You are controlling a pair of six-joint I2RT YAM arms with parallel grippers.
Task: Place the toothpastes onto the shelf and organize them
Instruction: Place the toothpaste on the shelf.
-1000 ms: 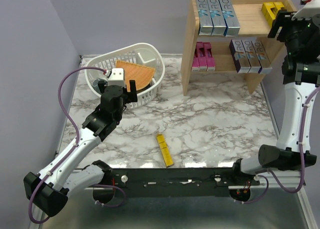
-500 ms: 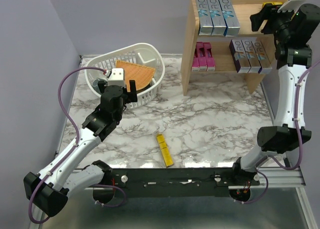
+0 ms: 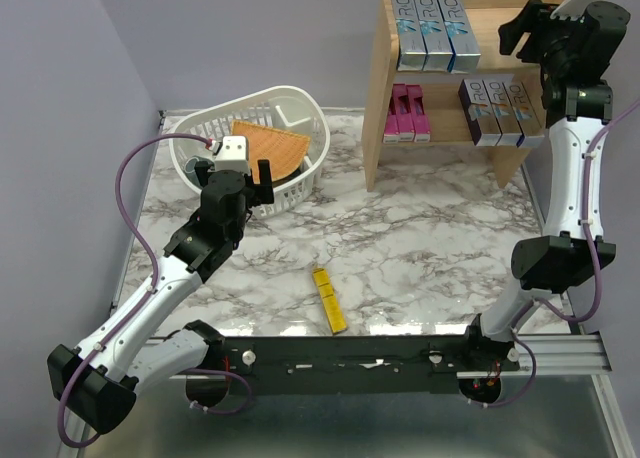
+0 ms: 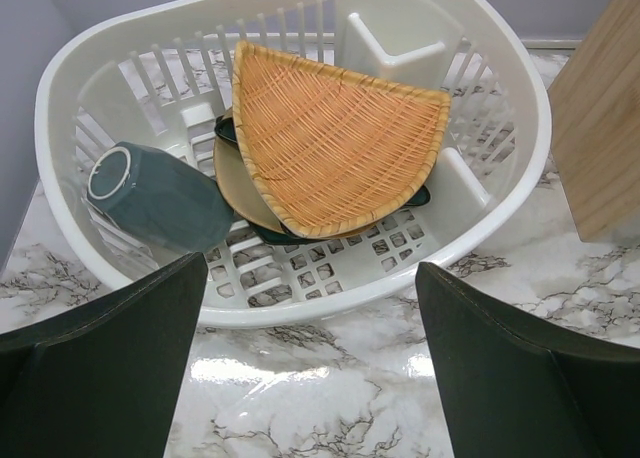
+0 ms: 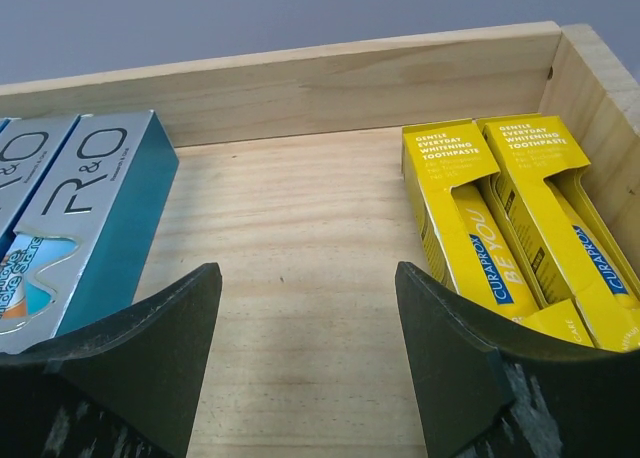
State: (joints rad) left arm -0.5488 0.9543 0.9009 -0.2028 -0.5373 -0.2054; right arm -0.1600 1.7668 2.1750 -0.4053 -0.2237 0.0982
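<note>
Since one yellow carton (image 3: 329,300) lies alone on the tabletop (image 3: 430,238), low in the middle of the overhead frame, fetching it is probably the step in hand. The right gripper (image 5: 305,293), jaws apart and empty over the top tier of the shelf (image 3: 375,98) at upper right, should lift clear of the two yellow toothpastes (image 5: 500,218) beside it, then take that carton across its narrow sides. The left gripper (image 4: 310,278) stands wide open and empty, facing the white basket (image 4: 520,108). The carton is slim, glossy and lies diagonally.
</note>
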